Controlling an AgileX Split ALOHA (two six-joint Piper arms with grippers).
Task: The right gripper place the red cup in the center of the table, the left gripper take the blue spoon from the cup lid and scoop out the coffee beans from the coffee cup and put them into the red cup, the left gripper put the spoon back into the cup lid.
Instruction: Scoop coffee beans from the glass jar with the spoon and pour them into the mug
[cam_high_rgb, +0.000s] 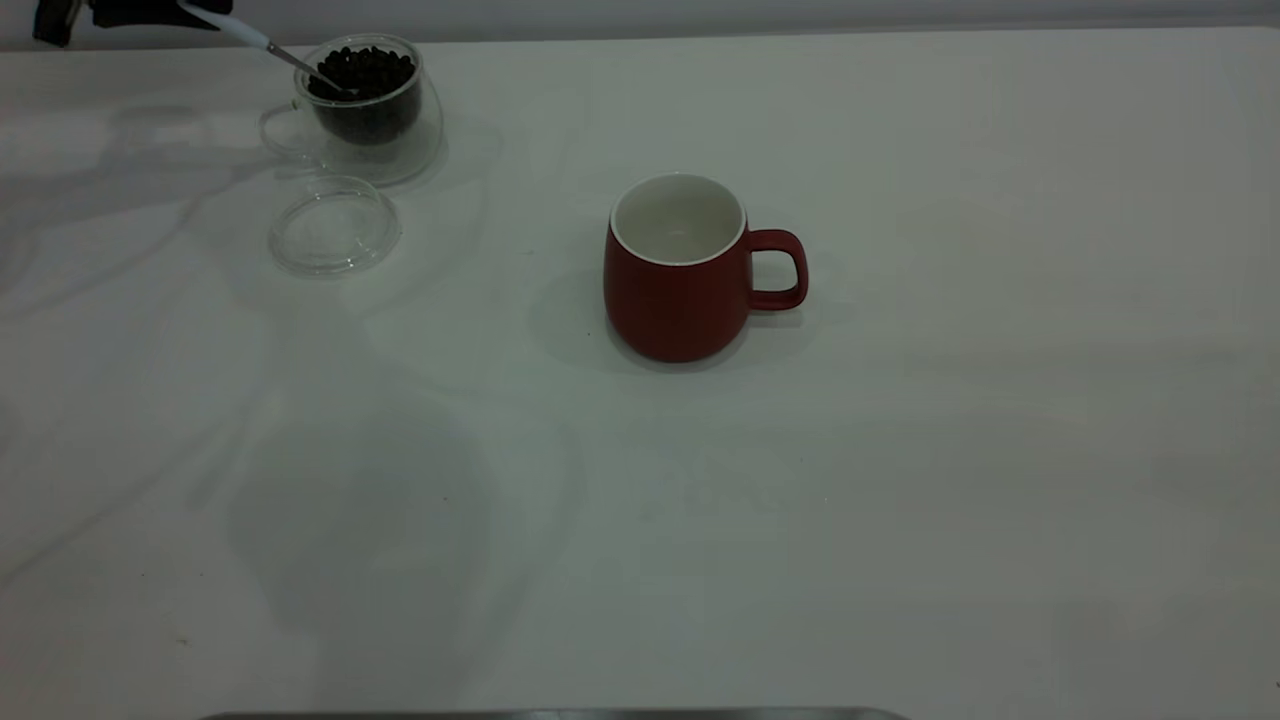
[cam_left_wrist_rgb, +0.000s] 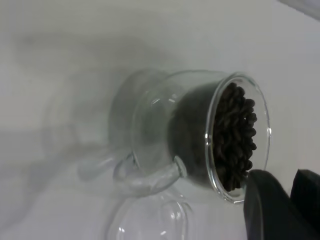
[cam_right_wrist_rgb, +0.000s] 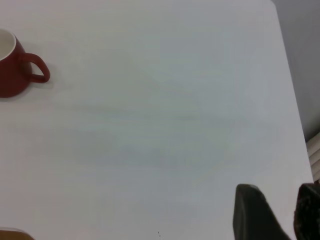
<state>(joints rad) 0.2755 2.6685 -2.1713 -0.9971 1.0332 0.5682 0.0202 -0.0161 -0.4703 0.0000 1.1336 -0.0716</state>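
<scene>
The red cup (cam_high_rgb: 680, 275) stands upright in the middle of the table (cam_high_rgb: 900, 480), white inside, handle to the right; it also shows as the red cup (cam_right_wrist_rgb: 15, 67) in the right wrist view. At the far left the coffee cup (cam_high_rgb: 365, 105) holds a heap of coffee beans (cam_high_rgb: 362, 72). My left gripper (cam_high_rgb: 185, 10) is shut on the pale handle of the blue spoon (cam_high_rgb: 265, 42), whose metal bowl is dipped into the beans. The cup lid (cam_high_rgb: 333, 225) lies bare in front of the glass cup. From the wrist, coffee cup (cam_left_wrist_rgb: 165, 130) and beans (cam_left_wrist_rgb: 235, 135) sit just past my left gripper (cam_left_wrist_rgb: 290, 187). My right gripper (cam_right_wrist_rgb: 282, 200) hangs open over bare table, well to the cup's right.
The table's back edge runs just behind the glass cup. A grey edge (cam_high_rgb: 550, 714) shows along the near side. The tabletop's corner and a darker floor (cam_right_wrist_rgb: 305, 60) appear in the right wrist view.
</scene>
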